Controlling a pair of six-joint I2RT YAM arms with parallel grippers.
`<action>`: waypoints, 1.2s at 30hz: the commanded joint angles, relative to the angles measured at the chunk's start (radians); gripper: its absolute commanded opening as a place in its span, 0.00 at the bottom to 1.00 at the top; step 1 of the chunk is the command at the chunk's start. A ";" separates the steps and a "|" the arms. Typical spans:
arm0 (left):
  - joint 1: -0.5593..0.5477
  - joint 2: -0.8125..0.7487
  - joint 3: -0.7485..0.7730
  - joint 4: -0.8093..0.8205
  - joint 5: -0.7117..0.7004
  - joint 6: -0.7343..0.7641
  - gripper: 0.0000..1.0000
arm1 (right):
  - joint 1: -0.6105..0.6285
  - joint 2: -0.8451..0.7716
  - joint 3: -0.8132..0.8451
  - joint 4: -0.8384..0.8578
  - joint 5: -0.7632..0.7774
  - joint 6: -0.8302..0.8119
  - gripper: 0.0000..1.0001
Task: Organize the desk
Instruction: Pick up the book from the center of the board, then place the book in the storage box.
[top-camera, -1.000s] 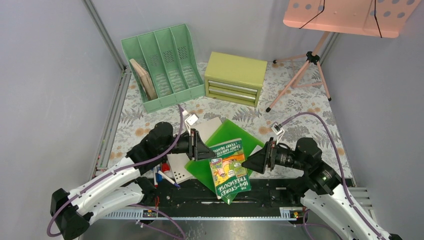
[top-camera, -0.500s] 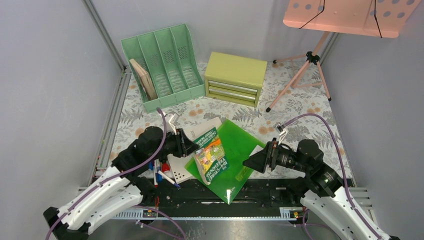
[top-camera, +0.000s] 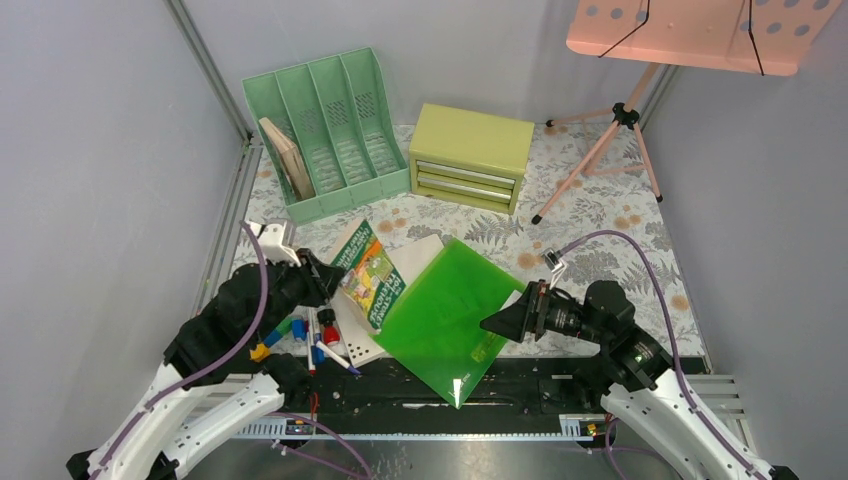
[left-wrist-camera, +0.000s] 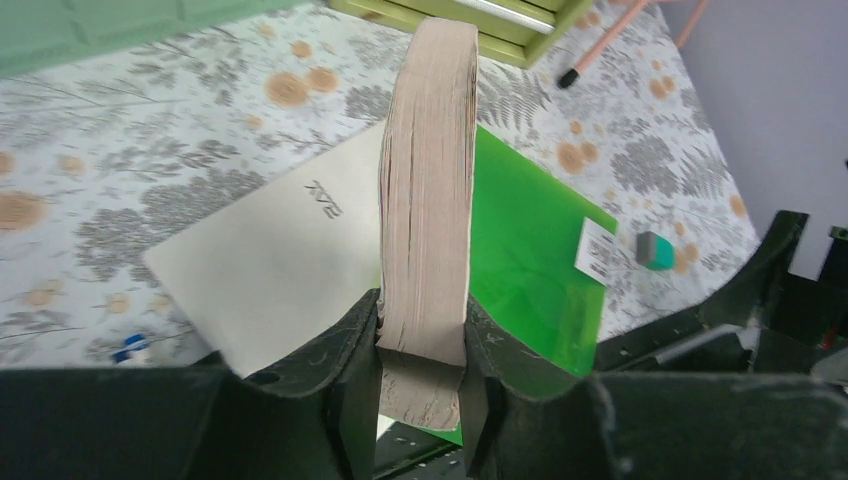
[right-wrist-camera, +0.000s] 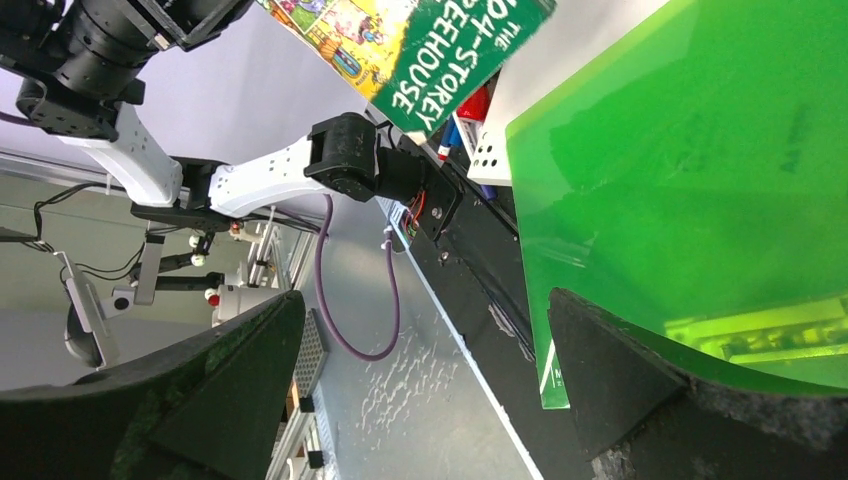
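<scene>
My left gripper (top-camera: 328, 282) is shut on a green paperback book (top-camera: 368, 272) and holds it tilted above the desk (top-camera: 600, 215), which has a pale fern-and-flower covering. In the left wrist view the book's page edge (left-wrist-camera: 428, 180) stands clamped between the fingers (left-wrist-camera: 358, 395); my gripper (left-wrist-camera: 420, 385) grips its lower end. A bright green folder (top-camera: 445, 310) lies flat mid-desk over a white notebook (top-camera: 345, 335). My right gripper (top-camera: 497, 325) is open and empty at the folder's right edge. In the right wrist view it (right-wrist-camera: 440, 350) frames the folder (right-wrist-camera: 700, 180) and the book cover (right-wrist-camera: 430, 50).
A mint file rack (top-camera: 325, 130) with a brown book (top-camera: 287, 158) stands at the back left. A yellow-green drawer chest (top-camera: 470, 156) is beside it. A pink tripod stand (top-camera: 610, 130) is at the back right. Markers (top-camera: 305, 335) lie near the left. An eraser (left-wrist-camera: 656, 250) lies right of the folder.
My left gripper has carried the book leftward and back, off the green folder toward the desk's left side. The right gripper has stayed open beside the folder.
</scene>
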 joint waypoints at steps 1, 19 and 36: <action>0.003 0.007 0.123 -0.028 -0.165 0.069 0.00 | 0.002 0.014 -0.012 0.087 -0.011 0.025 0.99; 0.003 0.152 0.296 0.042 -0.436 0.330 0.00 | 0.003 0.062 -0.072 0.135 -0.006 0.054 0.99; 0.072 0.385 0.337 0.133 -0.317 0.399 0.00 | 0.002 0.047 -0.082 -0.065 0.167 0.038 0.99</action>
